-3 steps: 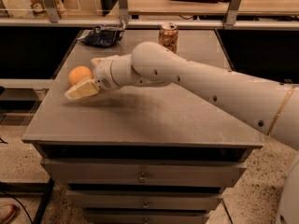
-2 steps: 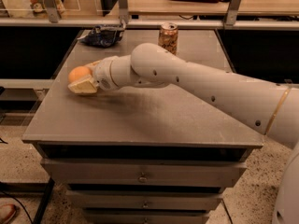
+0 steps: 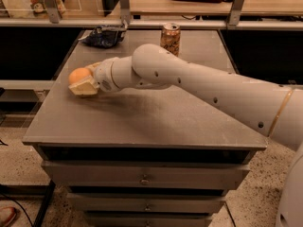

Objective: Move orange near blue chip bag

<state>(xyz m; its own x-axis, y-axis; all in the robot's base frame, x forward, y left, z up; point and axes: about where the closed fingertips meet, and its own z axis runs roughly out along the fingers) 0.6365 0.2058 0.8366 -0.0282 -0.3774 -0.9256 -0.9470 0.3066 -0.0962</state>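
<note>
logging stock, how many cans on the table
1: the can stands at the far edge of the table, right of the bag. The tool is at the orange, near the left edge.

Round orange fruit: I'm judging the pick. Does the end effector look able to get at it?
Probably yes: the end effector sits against the round orange fruit near the grey tabletop's left edge, nothing between them.

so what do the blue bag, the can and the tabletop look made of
Blue chip bag: thin foil or plastic film, glossy and wrinkled. Can: likely metal, gold-tan with a shiny rim. Tabletop: dull grey, matte, maybe laminate or metal. The tool is at the orange, left side.
</note>
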